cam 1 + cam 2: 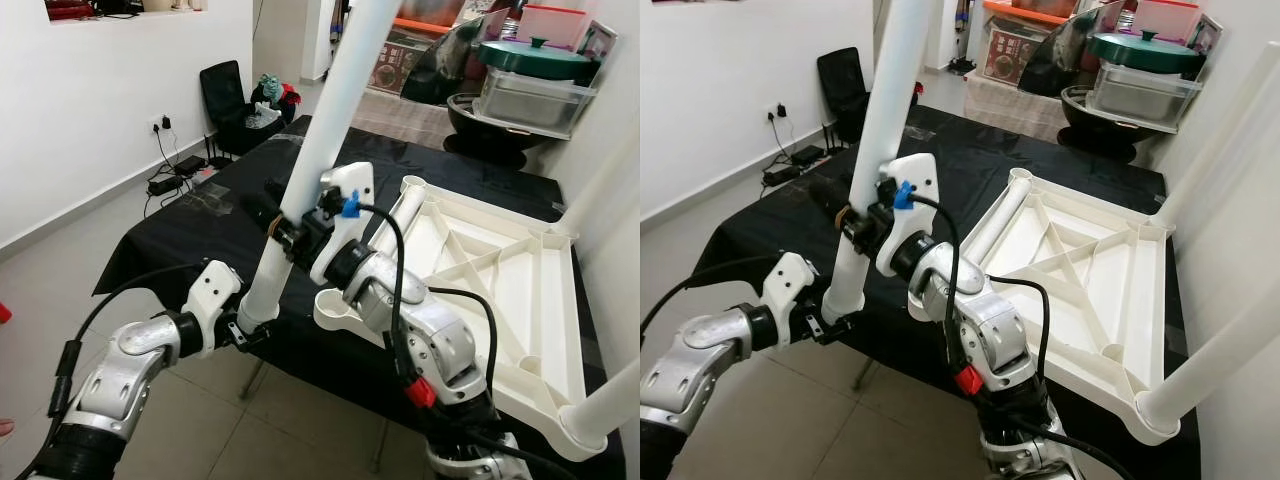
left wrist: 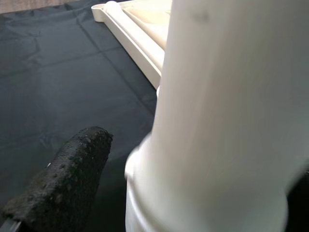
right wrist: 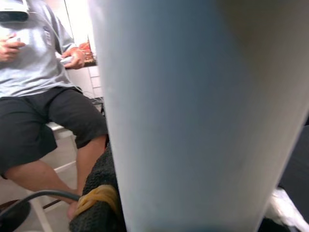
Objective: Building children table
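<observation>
A long white table leg stands tilted over the near-left edge of the black-clothed table. My right gripper is shut on the leg's middle; one finger wears a yellow band. My left gripper is open around the leg's lower end, with a black finger beside the leg. The white tabletop lies upside down on the cloth. Its near-left corner socket sits just right of the held leg. Two fitted legs rise at its right side.
A person sits on a chair behind the leg in the right wrist view. A black chair and floor cables lie to the far left. Storage boxes and a green-lidded pot stand behind the table.
</observation>
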Controlling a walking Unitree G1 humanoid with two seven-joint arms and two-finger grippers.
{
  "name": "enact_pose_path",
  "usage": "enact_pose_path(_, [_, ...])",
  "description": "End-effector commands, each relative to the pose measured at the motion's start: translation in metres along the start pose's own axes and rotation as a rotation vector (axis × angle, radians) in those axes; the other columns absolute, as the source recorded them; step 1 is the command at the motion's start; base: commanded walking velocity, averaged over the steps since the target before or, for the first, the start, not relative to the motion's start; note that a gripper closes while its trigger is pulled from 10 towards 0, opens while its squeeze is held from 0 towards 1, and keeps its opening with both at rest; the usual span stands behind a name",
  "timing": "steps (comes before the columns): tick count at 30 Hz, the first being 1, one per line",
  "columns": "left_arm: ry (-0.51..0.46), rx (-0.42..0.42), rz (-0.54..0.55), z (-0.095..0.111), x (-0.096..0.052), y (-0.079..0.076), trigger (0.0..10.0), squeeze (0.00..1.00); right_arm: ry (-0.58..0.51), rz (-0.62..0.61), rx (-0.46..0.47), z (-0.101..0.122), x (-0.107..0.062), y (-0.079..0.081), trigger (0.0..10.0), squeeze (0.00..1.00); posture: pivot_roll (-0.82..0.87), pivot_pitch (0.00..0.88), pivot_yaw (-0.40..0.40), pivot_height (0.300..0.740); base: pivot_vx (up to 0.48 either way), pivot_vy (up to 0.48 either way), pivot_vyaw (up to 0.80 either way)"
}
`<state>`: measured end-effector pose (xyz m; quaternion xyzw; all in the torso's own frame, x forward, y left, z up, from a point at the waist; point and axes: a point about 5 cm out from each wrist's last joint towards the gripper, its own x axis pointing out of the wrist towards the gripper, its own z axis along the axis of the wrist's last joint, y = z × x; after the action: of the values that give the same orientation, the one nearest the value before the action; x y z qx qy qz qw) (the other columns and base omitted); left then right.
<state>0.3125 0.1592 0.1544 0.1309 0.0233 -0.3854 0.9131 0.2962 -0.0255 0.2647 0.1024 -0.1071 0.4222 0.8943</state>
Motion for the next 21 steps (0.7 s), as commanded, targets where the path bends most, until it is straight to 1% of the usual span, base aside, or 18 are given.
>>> enact_pose_path(1, [0.002,0.012,-0.003,0.0,0.002,0.001,10.0,0.0,0.004,0.025,-0.001,0.0,-0.001,0.004,10.0,0.0,0.08,0.0,-0.094,0.74,0.0,0.0,0.0])
enact_pose_path(2, [0.004,0.014,-0.008,0.0,0.003,0.001,6.1,0.0,0.002,0.035,-0.002,0.001,-0.002,0.006,10.0,0.0,0.07,0.0,-0.092,0.74,0.0,0.0,0.0])
enact_pose_path(3, [0.004,0.014,-0.008,0.0,0.003,0.001,6.1,0.0,0.002,0.035,-0.002,0.001,-0.002,0.006,10.0,0.0,0.07,0.0,-0.092,0.74,0.0,0.0,0.0])
enact_pose_path(4, [0.004,0.014,-0.011,-0.001,0.004,0.001,0.0,0.0,0.001,0.043,-0.001,0.001,-0.002,0.007,10.0,0.0,0.07,0.0,-0.089,0.74,0.0,0.0,0.0])
enact_pose_path(8, [0.0,0.025,-0.028,0.0,0.009,0.001,0.0,0.0,-0.001,0.063,0.007,0.001,-0.002,0.011,10.0,0.0,0.07,0.0,-0.086,0.74,0.0,0.0,0.0])
enact_pose_path(19, [-0.006,0.032,-0.074,-0.002,0.012,-0.005,0.0,0.0,-0.02,0.054,0.034,0.006,-0.002,0.007,10.0,0.0,0.07,0.0,-0.086,0.74,0.0,0.0,0.0])
enact_pose_path(20, [-0.007,0.037,-0.078,-0.002,0.012,-0.006,0.0,0.0,-0.024,0.052,0.042,0.006,-0.002,0.006,10.0,1.0,0.07,0.0,-0.088,0.74,0.0,0.0,0.0])
enact_pose_path(21, [-0.008,0.04,-0.081,-0.002,0.013,-0.006,0.0,0.0,-0.027,0.049,0.048,0.007,-0.002,0.005,10.0,1.0,0.07,0.0,-0.088,0.74,0.0,0.0,0.0])
